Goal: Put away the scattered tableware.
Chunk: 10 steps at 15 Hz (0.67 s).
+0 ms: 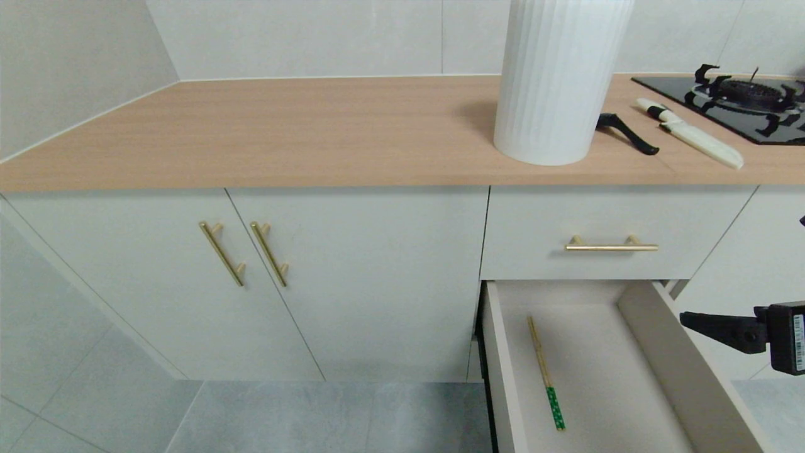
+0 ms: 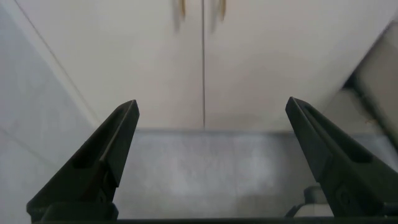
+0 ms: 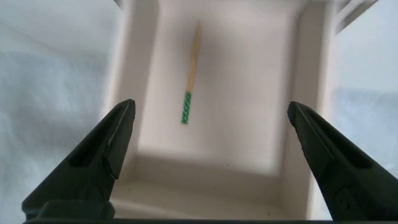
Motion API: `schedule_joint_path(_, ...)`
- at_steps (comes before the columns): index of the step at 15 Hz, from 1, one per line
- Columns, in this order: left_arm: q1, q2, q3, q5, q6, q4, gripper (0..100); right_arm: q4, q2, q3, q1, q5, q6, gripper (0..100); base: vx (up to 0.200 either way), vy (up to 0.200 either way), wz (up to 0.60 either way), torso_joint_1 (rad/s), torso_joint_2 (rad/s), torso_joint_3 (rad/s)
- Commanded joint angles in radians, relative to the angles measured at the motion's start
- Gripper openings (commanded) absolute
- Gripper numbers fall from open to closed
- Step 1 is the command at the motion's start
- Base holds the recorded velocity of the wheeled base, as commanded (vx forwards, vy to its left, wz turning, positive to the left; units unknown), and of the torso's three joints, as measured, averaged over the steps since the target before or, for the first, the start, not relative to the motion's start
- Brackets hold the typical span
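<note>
A pair of wooden chopsticks [image 1: 544, 374] with green ends lies on the floor of the open lower drawer [image 1: 676, 365], near its left wall. On the counter, a white knife [image 1: 692, 133] rests beside the stove, and a black handle [image 1: 629, 133] sticks out from behind a tall white ribbed cylinder [image 1: 553, 82]. My right gripper [image 1: 707, 324] hovers open and empty at the drawer's right side; in its wrist view the right gripper [image 3: 211, 106] frames the chopsticks [image 3: 189, 81] in the drawer [image 3: 249, 112] below. My left gripper [image 2: 211, 104] is open and empty, facing the cabinet doors [image 2: 261, 56] low above the floor.
A black gas hob [image 1: 736, 100] occupies the counter's far right. A closed drawer with a gold handle [image 1: 611, 246] sits above the open one. Double cabinet doors with gold handles [image 1: 245, 251] stand to the left. Grey tiled floor [image 1: 283, 415] lies below.
</note>
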Motion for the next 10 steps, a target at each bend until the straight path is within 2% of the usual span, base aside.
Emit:
schedule_joint_path(1, 0.001, 0.001, 0.001, 0.0, 0.0, 0.001, 100, 0.0, 0.002, 0.002, 0.0, 0.0, 0.0, 100, 0.0, 0.0, 0.0, 0.027, -0.54, -0.251)
schedule_joint_path(3, 0.001, 0.001, 0.001, 0.0, 0.0, 0.001, 100, 0.0, 0.0, 0.007, 0.0, 0.001, -0.012, 100, 0.0, 0.0, 0.0, 0.071, -0.5, -0.254)
schedule_joint_path(6, 0.001, 0.001, 0.001, 0.0, 0.0, 0.001, 100, -0.002, 0.002, 0.008, 0.0, 0.001, -0.012, 100, 0.0, 0.0, 0.0, 0.336, -0.48, -0.261)
schedule_joint_path(10, 0.001, 0.001, 0.001, 0.0, 0.0, 0.001, 100, -0.006, 0.0, 0.01, 0.0, 0.001, -0.014, 100, 0.0, 0.0, 0.0, 0.259, -0.49, -0.265)
